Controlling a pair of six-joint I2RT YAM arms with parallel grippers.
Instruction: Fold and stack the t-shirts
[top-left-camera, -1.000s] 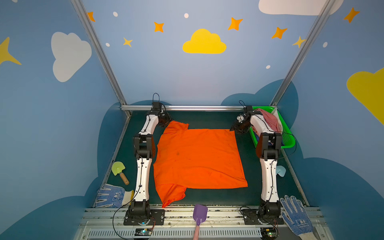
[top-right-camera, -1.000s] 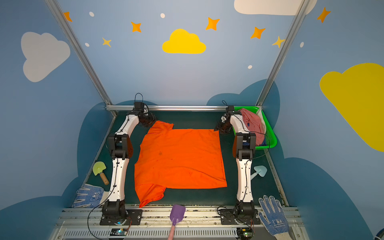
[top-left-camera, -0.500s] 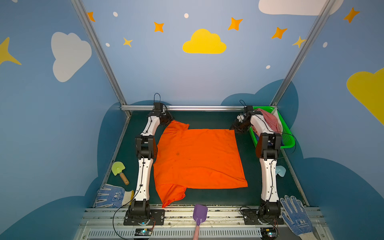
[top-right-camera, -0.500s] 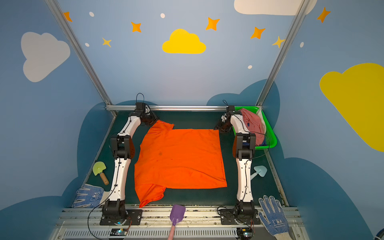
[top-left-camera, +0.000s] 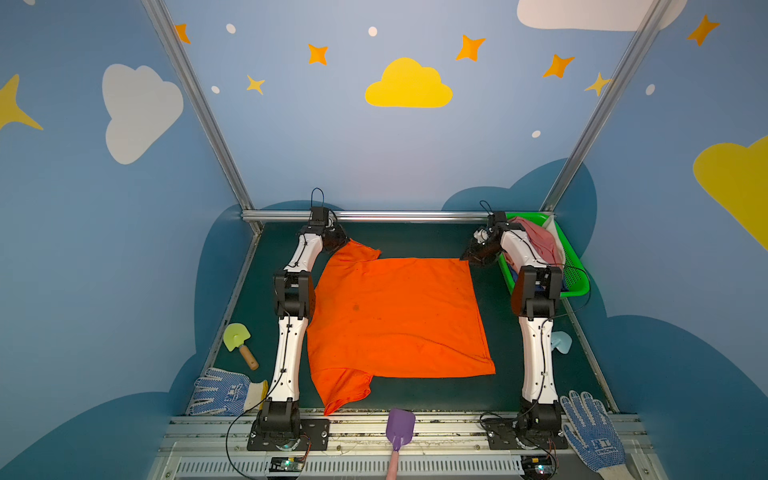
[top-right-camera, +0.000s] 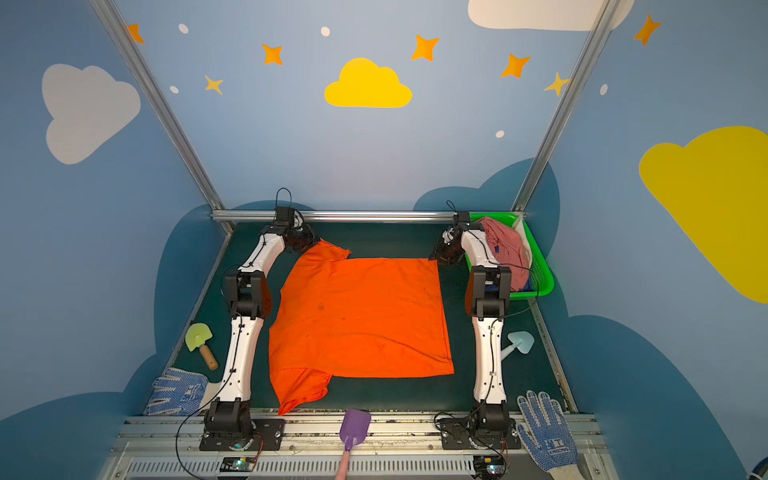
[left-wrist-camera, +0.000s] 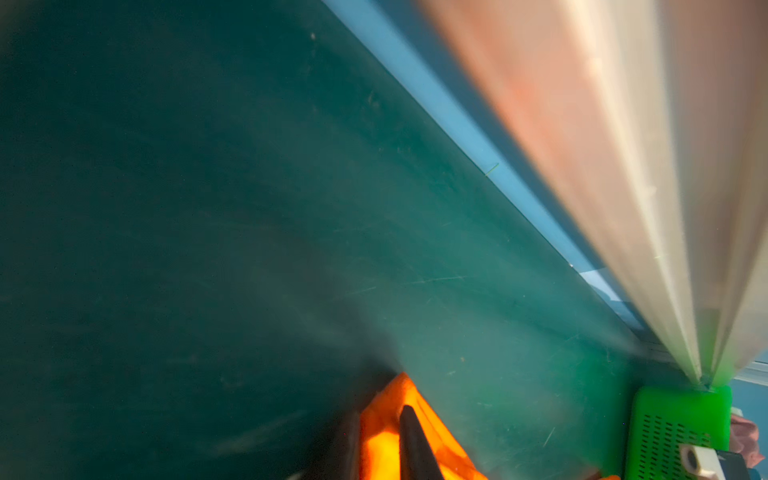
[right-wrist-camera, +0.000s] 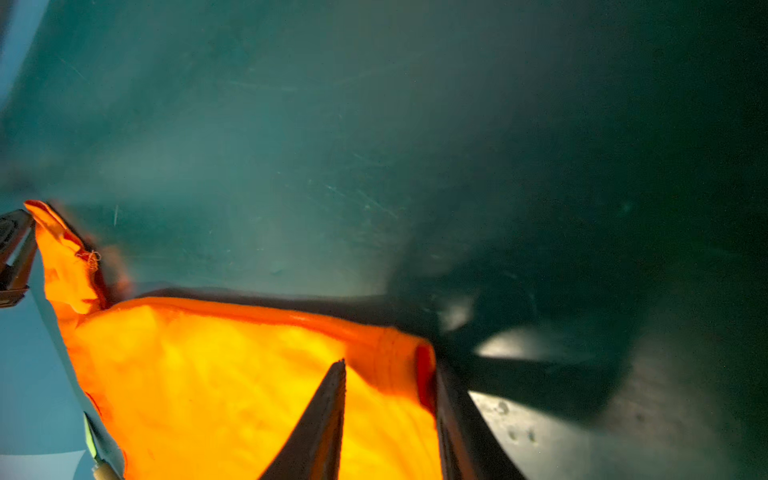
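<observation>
left gripper (top-left-camera: 338, 244) pinches orange shirt (top-left-camera: 395, 316) by far sleeve | right gripper (right-wrist-camera: 390, 365) straddles far hem corner; blurry, can't tell if clamped

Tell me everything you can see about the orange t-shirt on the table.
The orange t-shirt is bright, soft-looking cloth, short-sleeved, spread mostly flat on the dark green table, sleeves to the robot's left, hem to its right. Faint dark specks mark it. The near sleeve is crumpled. The left gripper pinches the far sleeve; the fingers of the right gripper straddle the far hem corner.
</observation>
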